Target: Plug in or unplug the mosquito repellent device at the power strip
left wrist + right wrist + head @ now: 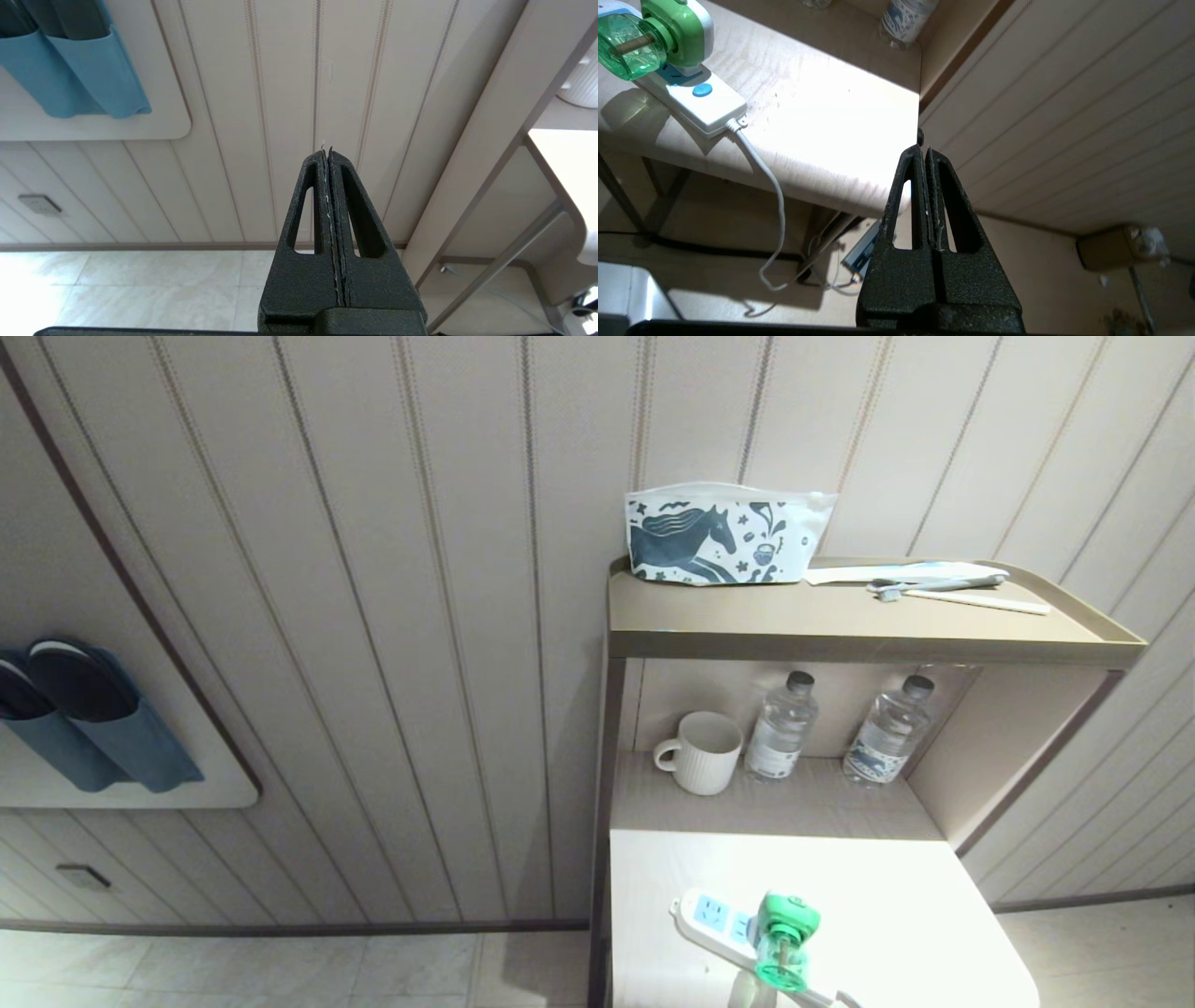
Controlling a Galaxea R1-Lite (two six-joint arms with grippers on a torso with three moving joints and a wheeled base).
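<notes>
The mosquito repellent device (782,938), green-headed with a clear greenish bottle, stands plugged into the white power strip (714,921) at the near edge of the pale table (887,915). In the right wrist view the device (654,35) sits on the strip (698,105) beside its round blue button, and the white cord (770,196) hangs off the table edge. My right gripper (924,149) is shut and empty, off the table's near corner and well away from the device. Parked over the floor facing the wall panels, my left gripper (326,151) is shut too. Neither arm shows in the head view.
Behind the table, a low shelf holds a white ribbed mug (700,751) and two water bottles (780,728), (889,730). The upper shelf (840,635) carries a horse-print pouch (724,537) and toothbrushes. Blue slipper holders (89,719) hang on the wall. Cables lie under the table.
</notes>
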